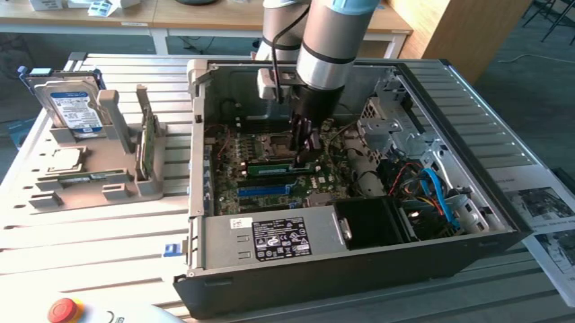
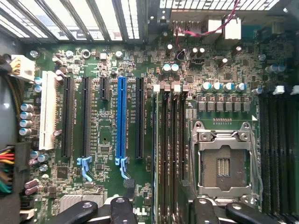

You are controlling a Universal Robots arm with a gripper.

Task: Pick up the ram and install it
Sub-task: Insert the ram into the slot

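Nearest to me in the exterior view, at seven o'clock, a red stop button (image 1: 64, 309) is cut by the picture's edge. Behind it the open computer case (image 1: 359, 272) lies on the slatted desk (image 1: 99, 229). At four o'clock some printed papers (image 1: 548, 208) run off the edge.

Inside the case, the power supply (image 1: 269, 235) with its black label and a black fan block (image 1: 373, 222) close the near side. Then comes the motherboard (image 1: 229, 153) with the long blue slot (image 1: 265, 190).

Just past that slot I see the ram (image 1: 269, 167), a green stick standing on its edge in a memory slot. Its end toward three o'clock is covered by the jaws (image 1: 303, 159), so I cannot say if it is fully seated.

The jaws are released. In the wrist view the two black fingers (image 2: 119, 210) stand wide apart with the dark memory slots (image 2: 170, 154) between them. Which of these carries the stick I cannot make out there.

At three o'clock from the jaws, blue and black cables (image 1: 431, 190) and the metal drive cage (image 1: 391, 124) stand near. Toward nine o'clock the board is open up to the case wall.

Well apart from the case, at nine o'clock, a grey holder (image 1: 117, 182) carries a blue-labelled hard drive (image 1: 74, 108). The arm (image 1: 324, 47) hides the far part of the board.
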